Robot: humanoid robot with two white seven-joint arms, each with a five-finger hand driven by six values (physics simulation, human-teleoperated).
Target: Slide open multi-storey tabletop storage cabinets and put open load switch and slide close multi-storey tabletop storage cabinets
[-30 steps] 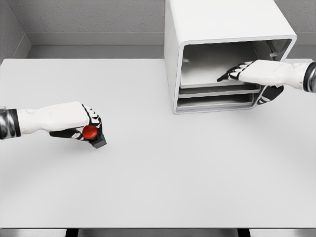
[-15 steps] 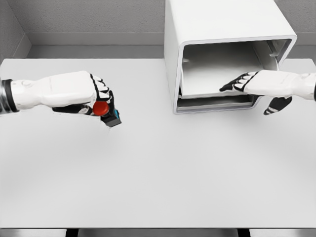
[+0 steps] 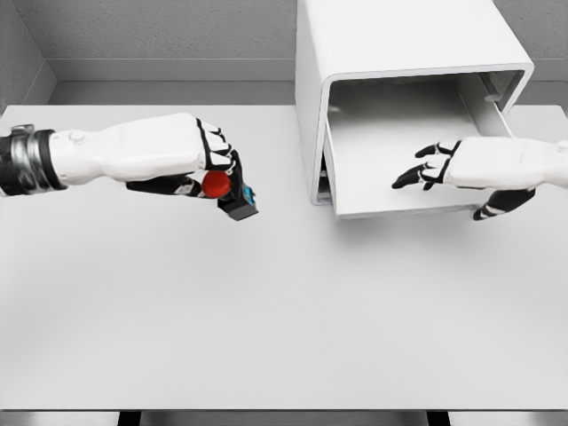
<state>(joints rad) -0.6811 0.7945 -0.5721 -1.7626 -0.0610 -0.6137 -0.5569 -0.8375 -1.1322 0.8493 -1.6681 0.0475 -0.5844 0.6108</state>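
Left robot hand [image 3: 200, 164] half hides load switch [image 3: 229, 192]; drawer [image 3: 390, 160] open.

Bright, even light filled the rendered scene, seemingly from overhead, leaving the white table [image 3: 284, 319] almost free of glare. Soft, diffuse shadows lay beneath the left hand [image 3: 191, 160] and under the pulled-out drawer [image 3: 399, 164] of the cabinet [image 3: 390, 53], whose interior shaded to a dull grey. The picture was sharp throughout, with no motion blur or visible bending at the edges. The red button and blue part of the switch [image 3: 226, 188] stood out as the saturated colours.
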